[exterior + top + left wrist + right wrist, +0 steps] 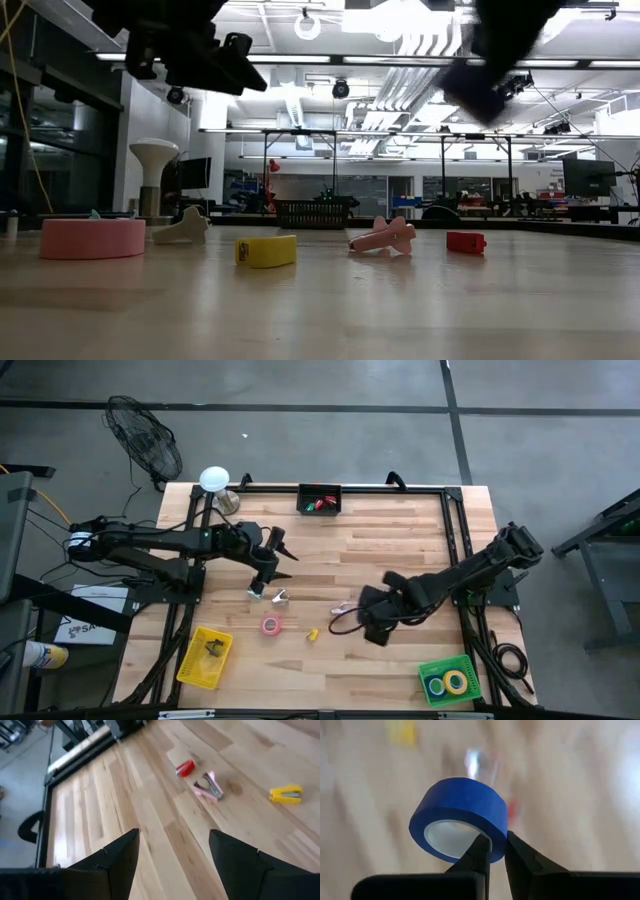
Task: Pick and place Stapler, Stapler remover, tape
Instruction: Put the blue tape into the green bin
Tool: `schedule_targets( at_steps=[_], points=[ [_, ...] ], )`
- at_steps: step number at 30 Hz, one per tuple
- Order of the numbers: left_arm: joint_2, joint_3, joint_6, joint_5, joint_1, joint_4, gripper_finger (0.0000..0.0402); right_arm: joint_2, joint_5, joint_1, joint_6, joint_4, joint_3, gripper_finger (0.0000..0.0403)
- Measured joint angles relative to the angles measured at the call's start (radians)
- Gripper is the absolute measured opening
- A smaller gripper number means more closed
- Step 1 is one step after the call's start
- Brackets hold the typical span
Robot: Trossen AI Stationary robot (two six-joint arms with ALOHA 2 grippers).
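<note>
While left gripper (172,865) jaws gape empty, right gripper (497,851) jaws pinch blue tape roll (462,812) wall

From my seat the overhead shot is evenly lit and fairly sharp, with only soft shadows under the arms on the wooden table (330,550). Down at table level I get glare from ceiling lights (400,20) in the room behind, both arms reduced to dark silhouettes, and the near tabletop soft. My right wrist camera holds the blue tape roll (460,815) crisp while everything behind it smears, perhaps from motion. The left wrist view is bright, its own fingers (115,865) slightly blurred.
</note>
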Motion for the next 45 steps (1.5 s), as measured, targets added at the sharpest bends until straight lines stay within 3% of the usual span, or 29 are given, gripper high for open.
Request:
schedule_targets(
  at_steps=[6, 11, 18, 22, 30, 45],
  points=[
    [0.0, 0.0, 0.0, -0.003, 0.0, -0.022, 0.0237, 0.004, -0.336, 0.046, 0.156, -0.198, 0.0, 0.0027],
    [0.0, 0.0, -0.001, -0.006, 0.0, -0.049, 0.0237, 0.004, -0.463, 0.13, 0.322, -0.247, 0.0, 0.0027],
    [0.0, 0.0, 0.0, -0.003, 0.0, -0.073, 0.0237, 0.004, -0.42, 0.307, 0.614, -0.237, 0.0, 0.0027],
    [0.0, 0.0, 0.001, -0.002, 0.0, -0.072, 0.0237, 0.012, -0.365, 0.395, 0.69, -0.236, 0.0, 0.0027],
    [0.0, 0.0, 0.0, 0.006, 0.0, -0.072, 0.0237, 0.082, -0.412, 0.476, 0.63, -0.242, 0.0, 0.0027],
    [0.0, -0.002, -0.003, 0.008, 0.0, -0.1, 0.0237, 0.206, -0.477, 0.494, 0.452, -0.25, 0.0, 0.0027]
  ],
)
